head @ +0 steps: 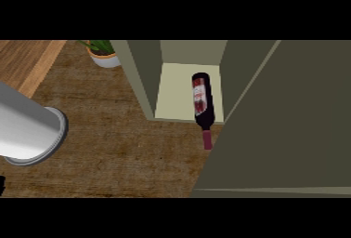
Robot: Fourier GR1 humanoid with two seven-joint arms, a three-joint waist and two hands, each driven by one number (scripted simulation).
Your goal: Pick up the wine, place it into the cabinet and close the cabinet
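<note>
The wine bottle is dark with a red-and-white label. It lies on its side on the pale floor of the open cabinet, base towards the back, and its red-capped neck sticks out past the front edge over the counter. The cabinet door, a big olive panel, stands open at the right and fills that side of the view. A thick grey cylinder stands on the counter at the left edge, well away from the bottle. Only a black sliver of the left hand shows at the lower left edge. The right hand is out of sight.
A potted green plant in a white pot stands at the back, left of the cabinet's side wall. The dark wooden counter stretches in front of the cabinet. A lighter wood strip runs along the upper left.
</note>
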